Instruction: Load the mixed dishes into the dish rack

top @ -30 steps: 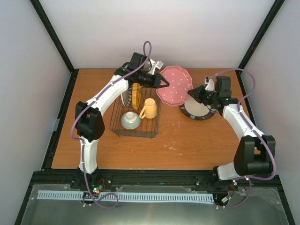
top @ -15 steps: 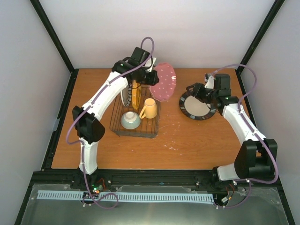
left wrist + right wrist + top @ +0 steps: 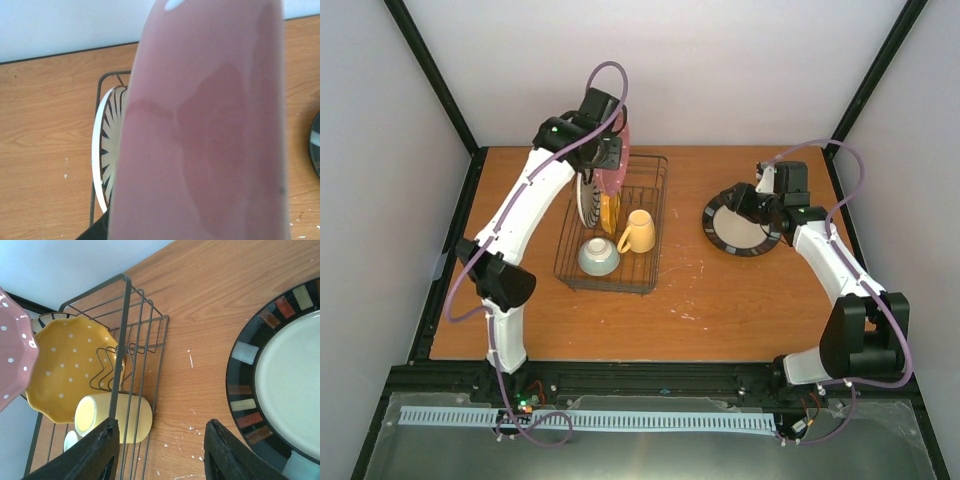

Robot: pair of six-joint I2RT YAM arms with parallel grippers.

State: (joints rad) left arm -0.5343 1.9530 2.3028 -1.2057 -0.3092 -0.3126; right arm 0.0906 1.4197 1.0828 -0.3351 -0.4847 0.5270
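Note:
My left gripper (image 3: pixel 604 152) is shut on the pink plate (image 3: pixel 618 173), holding it on edge over the back of the dish rack (image 3: pixel 650 215). In the left wrist view the pink plate (image 3: pixel 210 130) hides the fingers. In the rack stand the striped plate (image 3: pixel 585 200) and the orange-yellow plate (image 3: pixel 610 212), with the yellow mug (image 3: pixel 638 232) and the pale bowl (image 3: pixel 598 257) in front. The dark-rimmed beige plate (image 3: pixel 742 226) lies flat on the table. My right gripper (image 3: pixel 162 450) is open and holds nothing, just left of the dark-rimmed plate (image 3: pixel 285 385).
The right wrist view shows the rack's near wires (image 3: pixel 122 340), the mug (image 3: pixel 125 417) and the orange-yellow plate (image 3: pixel 70 370) behind them. Bare wooden table (image 3: pixel 700 300) lies between rack and dark-rimmed plate. Black frame posts border the table.
The left arm swung the pink plate leftward from over the table to above the rack, turning it on edge. The right gripper opened and let go of the pink plate.

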